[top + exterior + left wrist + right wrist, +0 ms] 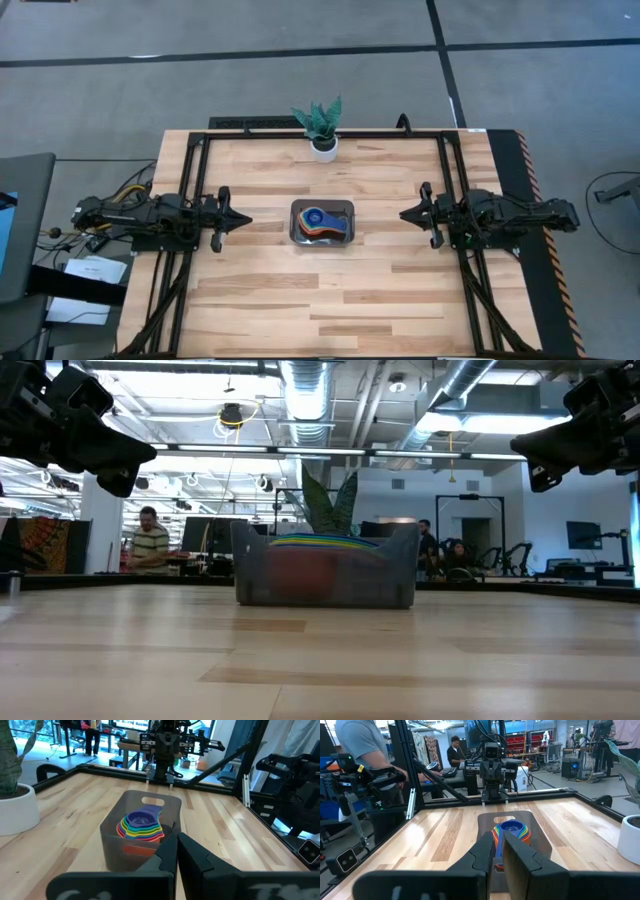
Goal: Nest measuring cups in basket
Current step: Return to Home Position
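The left pincer (243, 218) hangs above the left part of the surface (260, 290), fingers pressed together and holding nothing, with its tip pointing right. The right pincer (405, 213) mirrors it on the right side, but slightly open and empty, pointing left. Between the two tips, well apart from each, stands the basket (345, 206). Its long axis runs left to right, on one line with both pincers, and neither arm is clearly nearer. The cups (320, 223) lie nested inside it, a blue one innermost. I judge the nesting finished. The coming move needs no grasp, only each arm staying still where it is.
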